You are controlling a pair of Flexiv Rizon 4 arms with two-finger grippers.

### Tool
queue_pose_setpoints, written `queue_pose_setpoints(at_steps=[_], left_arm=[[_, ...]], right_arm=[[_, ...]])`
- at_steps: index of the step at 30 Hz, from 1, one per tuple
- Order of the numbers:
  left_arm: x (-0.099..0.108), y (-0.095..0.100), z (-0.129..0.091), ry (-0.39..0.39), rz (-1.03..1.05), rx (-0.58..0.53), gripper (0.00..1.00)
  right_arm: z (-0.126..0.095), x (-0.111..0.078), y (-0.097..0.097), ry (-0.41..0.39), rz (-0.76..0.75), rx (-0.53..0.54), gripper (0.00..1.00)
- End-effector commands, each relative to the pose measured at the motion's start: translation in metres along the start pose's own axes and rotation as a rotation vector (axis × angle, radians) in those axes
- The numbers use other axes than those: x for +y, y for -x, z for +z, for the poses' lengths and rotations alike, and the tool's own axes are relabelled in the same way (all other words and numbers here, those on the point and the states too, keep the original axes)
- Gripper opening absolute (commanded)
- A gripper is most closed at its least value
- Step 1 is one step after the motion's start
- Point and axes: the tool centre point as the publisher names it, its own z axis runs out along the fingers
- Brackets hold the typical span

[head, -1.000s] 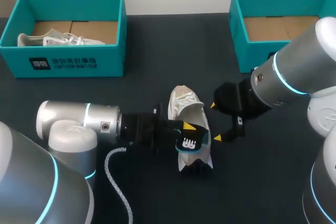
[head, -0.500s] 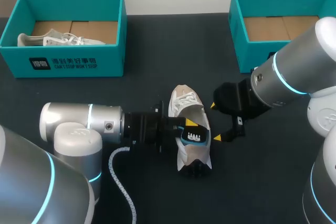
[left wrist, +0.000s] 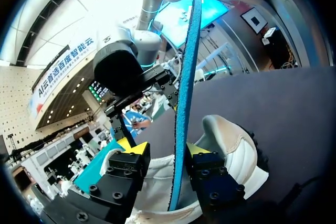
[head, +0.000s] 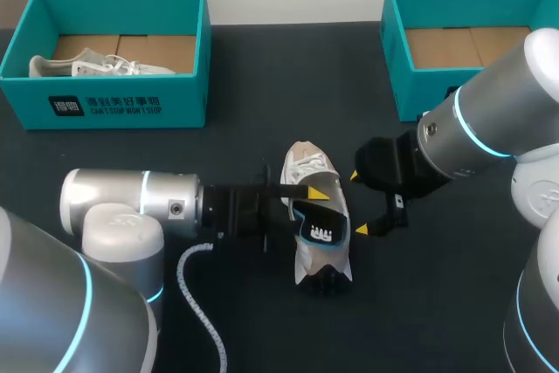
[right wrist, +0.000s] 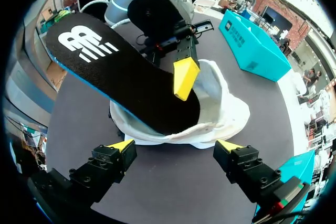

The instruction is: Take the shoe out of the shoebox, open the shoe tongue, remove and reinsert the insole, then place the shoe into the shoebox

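While the shoe (head: 306, 170) lies in the middle of the counter (head: 262, 67), the head view shows the insole (head: 321, 235) half out of it. In the left wrist view, the left hand (left wrist: 165, 150) is open around the insole, and only one finger (left wrist: 198, 149) touches it. In the right wrist view, the right hand (right wrist: 176, 148) stands open just beside the shoe. The insole seems light and bendy, so I would pinch its free end.

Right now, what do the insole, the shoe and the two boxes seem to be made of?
Insole: matte black woven-looking fabric over a blue foam-like layer, shown at its edge. Shoe: off-white smooth panels, leather or synthetic, cannot tell which. Left box and right box: teal cardboard, likely; plain brown board floors.
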Motion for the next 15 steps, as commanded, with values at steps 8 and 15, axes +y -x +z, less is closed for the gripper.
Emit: queue_pose_setpoints(at_steps=[8,15], left_arm=[[-0.026,-0.009,-0.025,0.011,-0.031,-0.016,0.4],[-0.034,-0.017,-0.025,0.003,-0.047,-0.03,0.21]], right_arm=[[0.0,0.0,-0.001,0.001,0.001,-0.003,1.0],[0.0,0.0,-0.001,0.001,0.001,-0.003,1.0]])
